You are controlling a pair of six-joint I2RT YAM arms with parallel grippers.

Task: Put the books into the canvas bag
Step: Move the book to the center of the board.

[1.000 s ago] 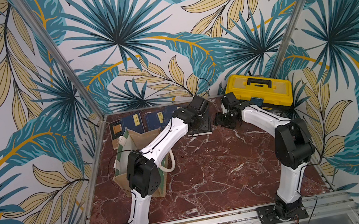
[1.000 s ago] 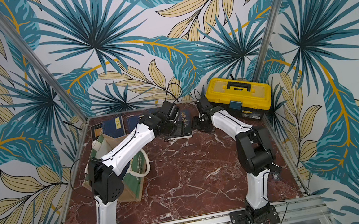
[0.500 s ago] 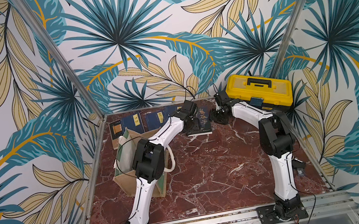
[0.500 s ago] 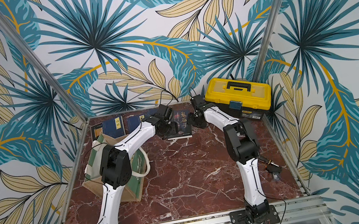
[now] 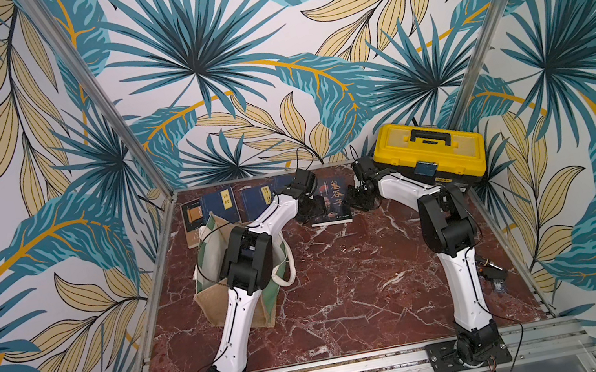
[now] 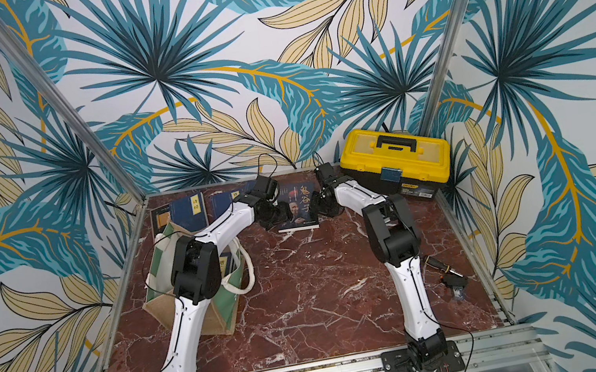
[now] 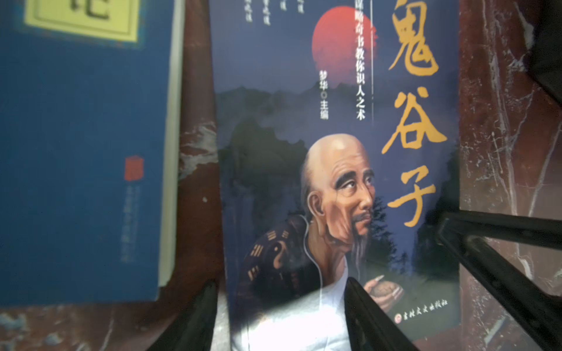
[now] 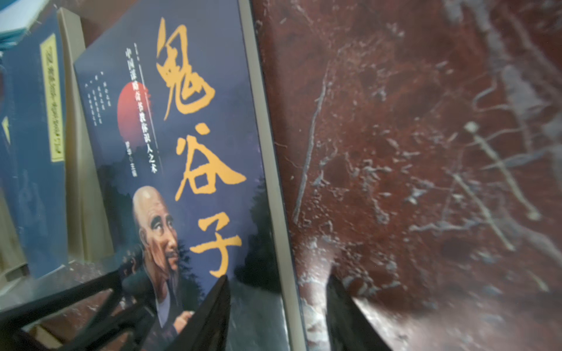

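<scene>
Where the red stone surface (image 5: pixel 352 289) meets its left edge, the canvas bag (image 5: pixel 209 308) stands up with its mouth open. The left arm's elbow (image 5: pixel 247 260) hangs over it. In a top view a dark thing with a pale label (image 6: pixel 225 265) shows inside the bag. It looks like a book, but I cannot be sure. Behind the bag, a brown book (image 5: pixel 191 216) and navy books (image 5: pixel 223 204) with yellow labels lie flat, side by side, along the far edge from the far left corner. Next comes the left hand (image 5: pixel 308 210), low over the left side of the portrait book (image 5: pixel 333 200). This book lies flat near the middle of the far edge and shows a bald old man and big orange letters. In the left wrist view that hand's fingers (image 7: pixel 194 322) are wide apart. One is beside the book, one is over its cover, and they hold nothing. The right hand (image 5: pixel 357 199) is at the book's right side. In the right wrist view its fingers (image 8: pixel 213 316) are apart too, one over the cover and one over the bare surface, and they grip nothing. The yellow and black toolbox (image 5: pixel 429 150) sits shut in the far right corner. A small black part (image 5: pixel 494 276) lies by the right edge.
</scene>
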